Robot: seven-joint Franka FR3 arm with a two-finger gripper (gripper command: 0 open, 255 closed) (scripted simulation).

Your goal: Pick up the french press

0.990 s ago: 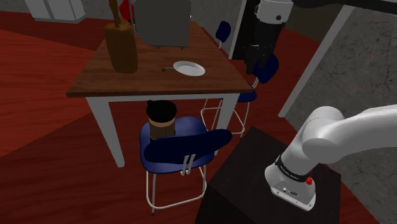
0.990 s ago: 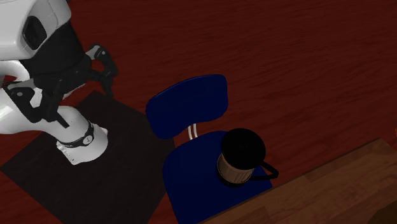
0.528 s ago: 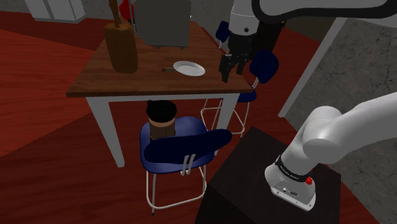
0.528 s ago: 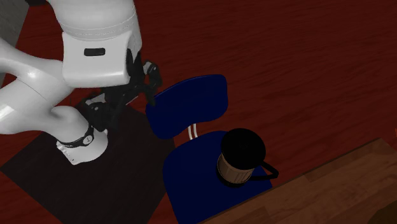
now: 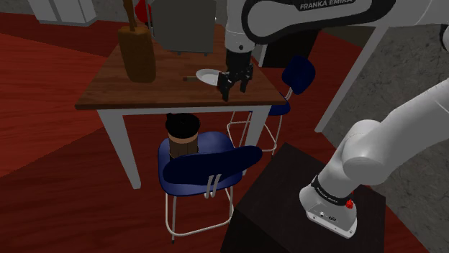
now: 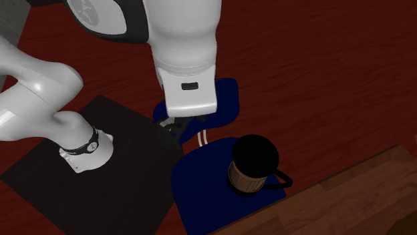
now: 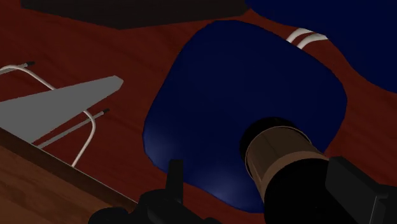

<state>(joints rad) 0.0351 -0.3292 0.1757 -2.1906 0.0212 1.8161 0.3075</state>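
French press (image 5: 182,136): upright on the seat of the blue chair (image 5: 216,162), under the near edge of the wooden table (image 5: 108,90). It has a brown body and a black lid. In the second exterior view its handle (image 6: 284,179) juts toward 4 o'clock.

Gripper (image 5: 234,86): hangs well above the seat. In the shoulder view the press lies at about 8 o'clock from it. The jaws stand apart, touching nothing. In the wrist view the press sits closer to one finger (image 7: 353,188) than to the other, so it is not yet centred.

Step in hand (judgement): approach.
- Centre the body between the fingers before descending.
- Come down clear of the table edge (12 o'clock of the press, shoulder view) and the chair back (4 o'clock).
- Close across the brown body below the lid, away from the handle.
- The round wall may slip, so seat the fingers low and square.
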